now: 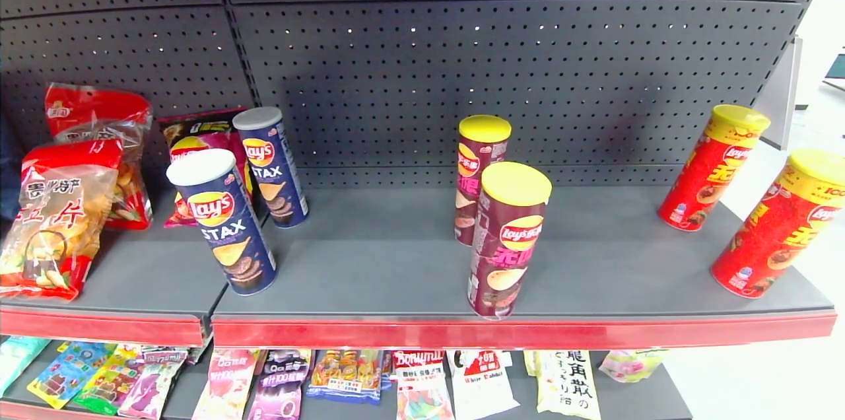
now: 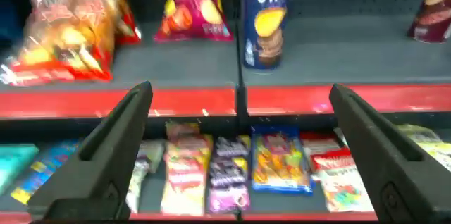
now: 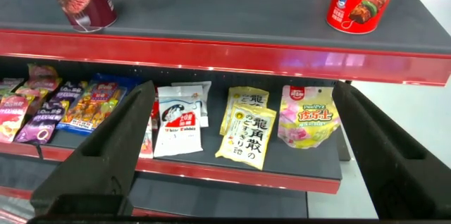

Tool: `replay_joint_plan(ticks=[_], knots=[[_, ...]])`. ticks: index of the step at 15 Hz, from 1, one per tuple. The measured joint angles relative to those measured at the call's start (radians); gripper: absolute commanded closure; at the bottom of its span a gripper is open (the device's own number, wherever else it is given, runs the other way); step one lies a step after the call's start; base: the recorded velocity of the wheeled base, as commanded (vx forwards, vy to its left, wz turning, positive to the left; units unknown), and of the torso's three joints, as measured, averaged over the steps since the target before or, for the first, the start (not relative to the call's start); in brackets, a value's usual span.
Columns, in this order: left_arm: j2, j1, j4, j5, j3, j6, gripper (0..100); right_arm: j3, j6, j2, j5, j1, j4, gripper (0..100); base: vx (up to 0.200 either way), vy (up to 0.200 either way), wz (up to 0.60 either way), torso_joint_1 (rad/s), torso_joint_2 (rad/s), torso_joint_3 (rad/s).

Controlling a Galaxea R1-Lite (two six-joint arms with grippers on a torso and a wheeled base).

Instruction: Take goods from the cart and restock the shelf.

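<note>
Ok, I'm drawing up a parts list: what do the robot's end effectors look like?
The left end effector has two matte black fingers, flat-sided wedges that taper to the tips, with no visible cables or markings. The right end effector looks the same, with its own black tapered fingers.

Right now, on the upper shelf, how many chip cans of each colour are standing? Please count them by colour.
Blue cans: 2
Maroon cans: 2
Red cans: 2
Total: 6
</note>
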Motion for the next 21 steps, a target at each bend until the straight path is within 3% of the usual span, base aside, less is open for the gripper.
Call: replay_joint_plan(ticks=[3,13,18,21], knots=[[-0.001,0.001,0.059,-0.005,0.008,-0.003,0,0.000,0.000,0.000,0.000,0.001,0.000,0,0.000,0.000,0.00,0.000,0.00,0.000],[-0.002,0.001,0.054,-0.001,0.007,-0.010,0,-0.018,-0.016,0.011,0.024,0.006,0.002,0,0.000,0.000,0.00,0.000,0.00,0.000],[-0.002,0.001,0.054,-0.001,0.007,-0.010,0,-0.348,0.011,0.366,0.085,0.031,0.003,0,0.000,0.000,0.00,0.000,0.00,0.000],[-0.002,0.001,0.054,-0.001,0.007,-0.010,0,-0.454,-0.008,0.668,0.110,0.088,0.001,0,0.000,0.000,0.00,0.000,0.00,0.000]])
